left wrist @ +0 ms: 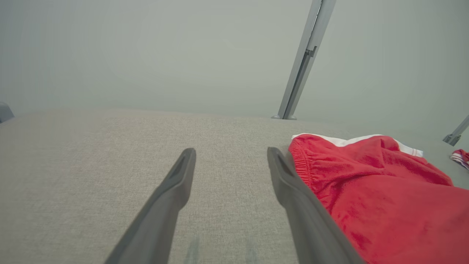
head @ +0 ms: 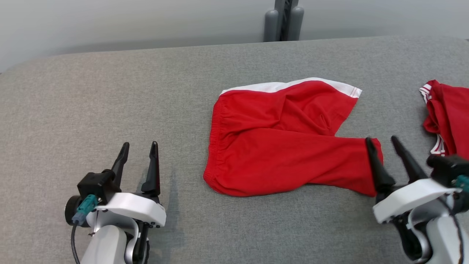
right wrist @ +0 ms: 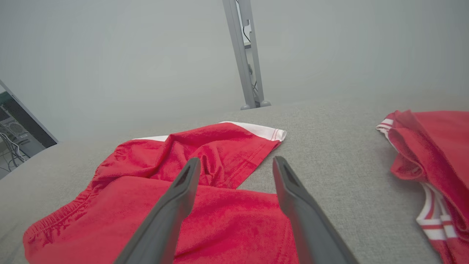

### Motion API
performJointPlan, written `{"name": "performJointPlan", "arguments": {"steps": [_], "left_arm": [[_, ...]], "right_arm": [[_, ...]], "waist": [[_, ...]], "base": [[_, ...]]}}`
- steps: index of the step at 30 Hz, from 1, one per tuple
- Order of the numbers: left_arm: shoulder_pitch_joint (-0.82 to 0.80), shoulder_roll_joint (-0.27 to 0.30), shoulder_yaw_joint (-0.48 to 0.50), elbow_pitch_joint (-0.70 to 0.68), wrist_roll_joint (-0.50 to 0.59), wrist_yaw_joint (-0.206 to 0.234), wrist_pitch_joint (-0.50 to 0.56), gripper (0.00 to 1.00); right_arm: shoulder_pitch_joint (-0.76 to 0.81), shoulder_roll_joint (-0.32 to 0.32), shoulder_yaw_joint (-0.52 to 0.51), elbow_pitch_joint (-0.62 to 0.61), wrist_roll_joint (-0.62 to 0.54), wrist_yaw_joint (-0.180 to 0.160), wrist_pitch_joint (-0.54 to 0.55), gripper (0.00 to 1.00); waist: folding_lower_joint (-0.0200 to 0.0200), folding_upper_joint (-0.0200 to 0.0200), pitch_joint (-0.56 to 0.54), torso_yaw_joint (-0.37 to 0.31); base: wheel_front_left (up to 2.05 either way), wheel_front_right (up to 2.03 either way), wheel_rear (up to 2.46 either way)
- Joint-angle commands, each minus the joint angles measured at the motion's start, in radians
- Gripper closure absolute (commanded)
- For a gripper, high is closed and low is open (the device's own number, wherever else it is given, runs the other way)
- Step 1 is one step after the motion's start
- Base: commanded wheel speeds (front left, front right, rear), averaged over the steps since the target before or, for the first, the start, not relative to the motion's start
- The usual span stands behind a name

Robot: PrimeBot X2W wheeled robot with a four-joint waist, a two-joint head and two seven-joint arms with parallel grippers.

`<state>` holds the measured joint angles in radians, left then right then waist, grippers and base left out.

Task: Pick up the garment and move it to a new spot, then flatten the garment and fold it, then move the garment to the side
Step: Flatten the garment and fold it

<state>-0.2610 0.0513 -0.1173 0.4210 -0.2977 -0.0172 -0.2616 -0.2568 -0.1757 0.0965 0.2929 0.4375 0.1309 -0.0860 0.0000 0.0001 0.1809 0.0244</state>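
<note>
The garment (head: 278,143) is a pair of red shorts with a white hem, lying spread and rumpled in the middle of the grey padded table (head: 110,91). It also appears in the left wrist view as the shorts (left wrist: 373,190) and in the right wrist view as the shorts (right wrist: 205,190). My right gripper (head: 382,141) stands open well above the end of the near leg, holding nothing; its fingers (right wrist: 176,205) straddle that leg's edge. My left gripper (head: 140,147) is open over bare table, left of the elastic waistband.
A second red garment with red-and-white striped trim (head: 445,117) lies bunched at the table's right edge, close to my right arm. A grey metal post (head: 284,20) stands behind the table's far edge. Bare grey table stretches left of the shorts.
</note>
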Motion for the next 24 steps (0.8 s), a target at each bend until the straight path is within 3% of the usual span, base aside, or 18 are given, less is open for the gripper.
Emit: {"name": "performJointPlan", "arguments": {"steps": [1, 7, 13, 18, 24], "left_arm": [[-0.004, 0.002, -0.011, 0.004, 0.003, -0.007, -0.004, 0.00], [-0.020, 0.003, -0.046, 0.007, 0.003, -0.011, -0.004, 0.00], [-0.039, 0.002, -0.089, 0.004, -0.013, -0.010, -0.004, 0.00], [-0.045, 0.002, -0.124, 0.004, -0.036, 0.004, -0.004, 0.00], [-0.063, 0.002, -0.160, -0.005, -0.066, 0.018, -0.004, 0.00]], "right_arm": [[0.021, 0.009, 0.020, -0.004, -0.013, 0.000, -0.007, 0.00], [-0.026, 0.018, 0.067, 0.018, -0.038, 0.000, 0.004, 0.00], [-0.156, -0.021, 0.093, 0.076, -0.073, 0.000, 0.056, 0.00], [-0.291, -0.078, 0.150, 0.170, -0.087, 0.000, 0.135, 0.00], [-0.442, -0.200, 0.297, 0.303, -0.092, 0.000, 0.210, 0.00]], "waist": [[0.0000, -0.0001, 0.000, -0.008], [0.0000, -0.0001, 0.006, -0.009], [0.0000, -0.0001, 0.025, 0.038], [0.0000, -0.0001, 0.050, 0.101], [0.0000, -0.0001, 0.095, 0.190]], "base": [[0.00, 0.00, 0.00], [0.00, 0.00, 0.00], [0.00, 0.00, 0.00], [0.00, 0.00, 0.00], [0.00, 0.00, 0.00]]}}
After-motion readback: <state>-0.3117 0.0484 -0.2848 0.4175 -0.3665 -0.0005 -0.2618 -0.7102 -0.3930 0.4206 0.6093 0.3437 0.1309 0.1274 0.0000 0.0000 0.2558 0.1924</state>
